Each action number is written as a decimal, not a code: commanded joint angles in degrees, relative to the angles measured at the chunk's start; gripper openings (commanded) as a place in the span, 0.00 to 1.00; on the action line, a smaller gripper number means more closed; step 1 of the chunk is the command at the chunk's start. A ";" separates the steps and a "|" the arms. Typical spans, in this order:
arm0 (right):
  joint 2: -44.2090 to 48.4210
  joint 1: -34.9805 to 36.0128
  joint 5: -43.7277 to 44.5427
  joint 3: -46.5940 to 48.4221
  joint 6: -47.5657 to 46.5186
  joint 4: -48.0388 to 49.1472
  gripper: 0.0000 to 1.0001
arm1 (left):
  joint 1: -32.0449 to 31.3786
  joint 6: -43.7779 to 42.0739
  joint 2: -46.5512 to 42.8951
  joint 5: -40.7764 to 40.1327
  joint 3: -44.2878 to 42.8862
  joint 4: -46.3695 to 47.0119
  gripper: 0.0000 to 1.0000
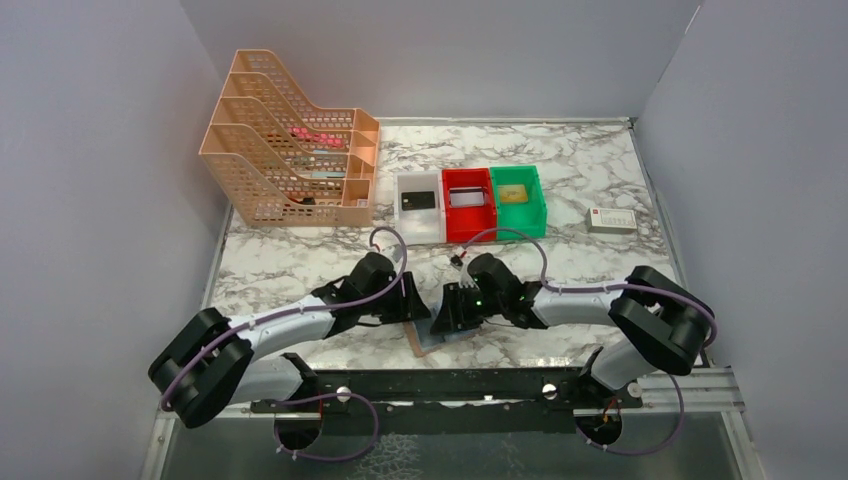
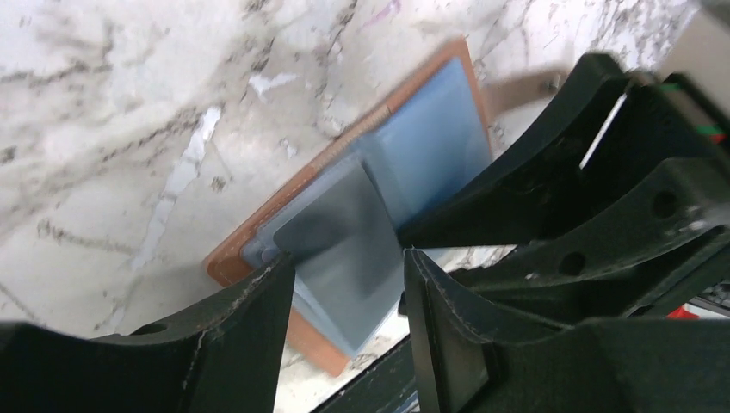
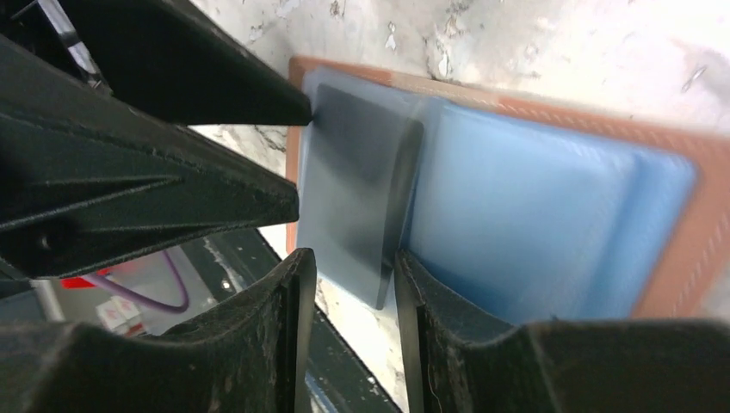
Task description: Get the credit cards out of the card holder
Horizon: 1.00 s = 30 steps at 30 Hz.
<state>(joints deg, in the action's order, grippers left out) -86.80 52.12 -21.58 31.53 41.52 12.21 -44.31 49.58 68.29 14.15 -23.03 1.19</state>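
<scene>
Tan-brown leather folding card holder (image 3: pixel 534 215) lies spread open, blue panels up, near the front edge of the white marble worktop (image 1: pixel 300 265). The left tool (image 2: pixel 349 258) is open astride a thin black plastic card (image 3: pixel 353 189). The right tool (image 3: pixel 351 255) flanks the card's edge; I cannot tell whether it clamps.

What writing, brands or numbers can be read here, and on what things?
No text can be read in any view.
White box: red mark and grey print, too small to read.
Black card in the white bin: too small to show any print.
Dark card in the card holder: blurred, nothing legible.
</scene>
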 commanded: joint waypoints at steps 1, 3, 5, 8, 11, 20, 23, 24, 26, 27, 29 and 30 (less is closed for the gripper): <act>-1.29 0.26 -1.42 -3.30 6.96 6.25 0.43 | -0.07 -0.37 3.94 1.26 -1.63 4.05 0.53; -0.48 0.26 -1.72 -4.92 9.72 9.56 0.41 | -0.07 -1.27 5.26 0.12 -2.55 4.38 0.53; 0.61 0.25 -1.38 -7.22 12.48 12.84 0.41 | -0.07 -2.30 6.70 -1.56 -3.81 4.19 0.53; 2.87 0.26 0.96 -8.89 14.78 14.07 0.41 | -0.07 -4.02 9.15 -2.64 -6.00 3.93 0.53; 5.37 0.26 5.03 -8.61 15.01 9.80 0.42 | -0.07 -5.27 10.26 -3.75 -8.09 2.14 0.52; 10.81 0.18 16.21 -6.53 15.64 -2.39 0.40 | -0.07 -7.00 3.73 -7.36 -6.65 -4.35 0.52; 9.54 0.26 12.76 -5.94 13.62 0.33 0.39 | -0.06 -7.30 1.69 -4.82 -6.02 -3.74 0.52; 8.67 0.24 11.54 -5.12 12.32 0.36 0.39 | -0.08 -7.23 1.14 -4.21 -5.91 -3.48 0.52; 6.96 0.26 9.27 -2.88 9.53 -0.19 0.36 | -0.07 -7.30 0.22 -3.88 -5.90 -3.61 0.52; 6.25 0.35 8.86 -1.67 8.40 -1.05 0.36 | -0.07 -7.13 -0.31 -4.52 -6.11 -4.37 0.52; 5.68 1.03 11.60 0.89 6.87 -5.07 0.37 | -0.06 -6.06 -1.57 -7.69 -6.24 -6.27 0.52; 5.60 1.50 14.34 2.52 5.94 -7.99 0.37 | -0.07 -5.55 -2.50 -10.23 -6.20 -7.24 0.52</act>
<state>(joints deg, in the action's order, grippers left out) -80.23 52.27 -10.57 28.58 52.58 11.25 -44.12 43.46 68.82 8.88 -29.43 -3.03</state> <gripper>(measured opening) 0.363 0.517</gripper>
